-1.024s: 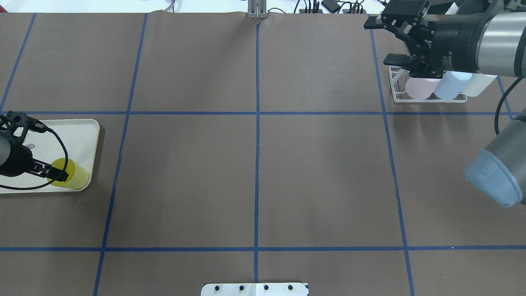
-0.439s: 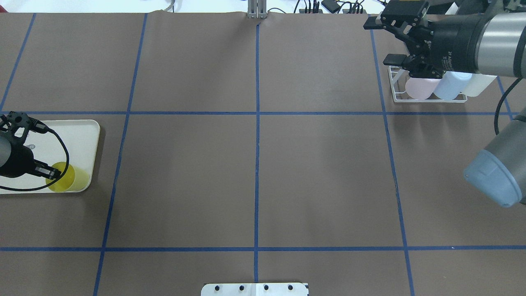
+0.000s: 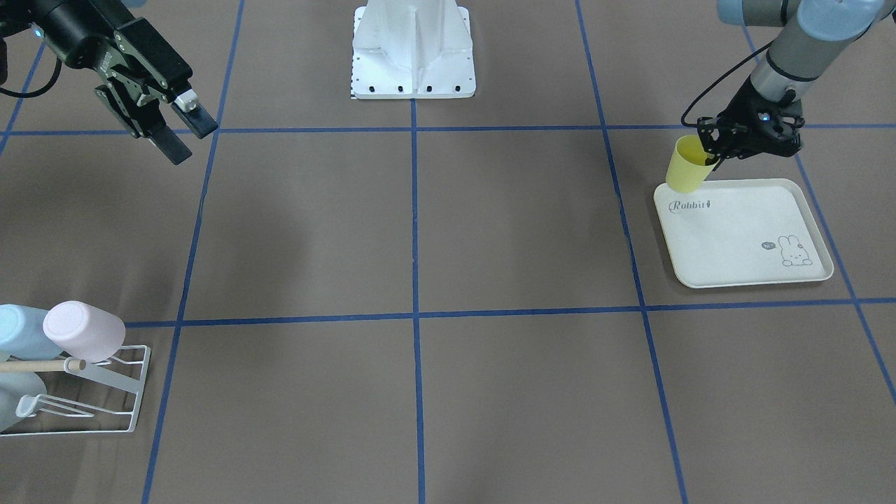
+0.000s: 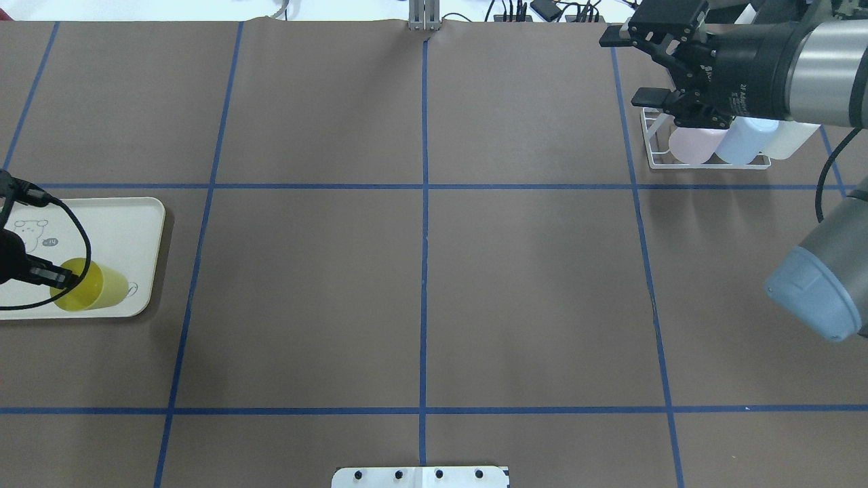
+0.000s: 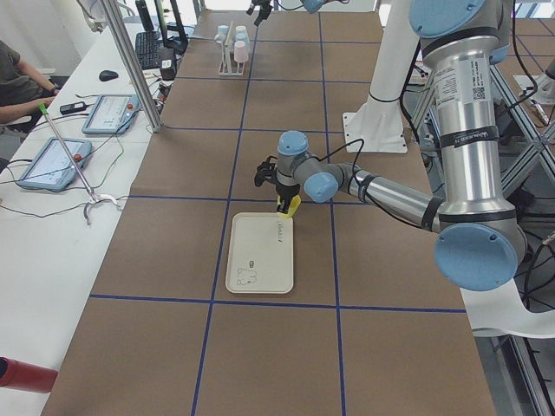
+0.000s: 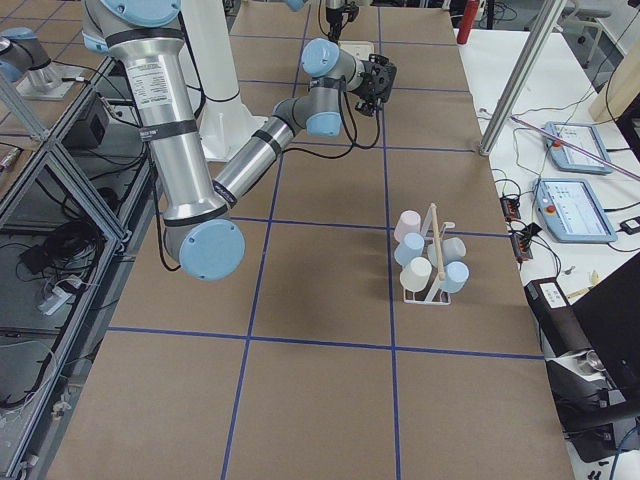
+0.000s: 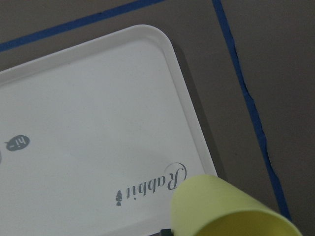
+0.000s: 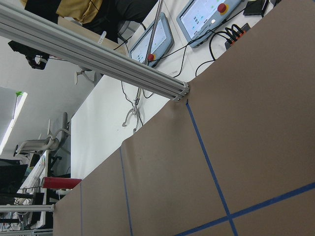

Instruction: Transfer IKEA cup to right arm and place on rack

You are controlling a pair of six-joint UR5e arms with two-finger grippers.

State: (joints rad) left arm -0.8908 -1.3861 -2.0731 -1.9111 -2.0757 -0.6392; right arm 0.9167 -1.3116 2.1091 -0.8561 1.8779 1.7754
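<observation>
The yellow IKEA cup hangs tilted in my left gripper, which is shut on its rim, above the near-robot corner of the cream rabbit-print tray. The cup also shows in the overhead view and the left wrist view. My right gripper is open and empty, in the air beside the white wire rack. The rack has a wooden rod and holds pink, blue and white cups.
The tray lies at the table's left edge in the overhead view. Blue tape lines grid the brown table. The white robot base plate sits at the middle. Operators' tablets and cables lie beyond the far edge.
My left gripper has moved left and up with the yellow cup, which now tilts more; the tray's rabbit print is uncovered. The right gripper has barely moved.
</observation>
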